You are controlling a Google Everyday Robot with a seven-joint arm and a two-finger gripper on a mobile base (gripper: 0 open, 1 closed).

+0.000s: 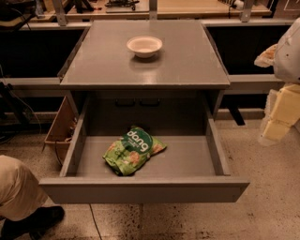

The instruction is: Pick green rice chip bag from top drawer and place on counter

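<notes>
The green rice chip bag (133, 150) lies flat in the open top drawer (140, 190), left of the drawer's middle, with its white lettering facing up. The drawer is pulled out towards me under the grey counter (187, 61). My gripper (280, 115) hangs at the right edge of the view, outside the drawer's right wall, well above floor level and apart from the bag. It holds nothing that I can see.
A pale round bowl (144, 46) stands on the counter near its back middle. A brown cardboard box (58, 126) sits on the floor left of the drawer. A person's knee (16, 187) and dark shoe (35, 221) are at the lower left. A tan wooden worktop (187, 7) runs behind.
</notes>
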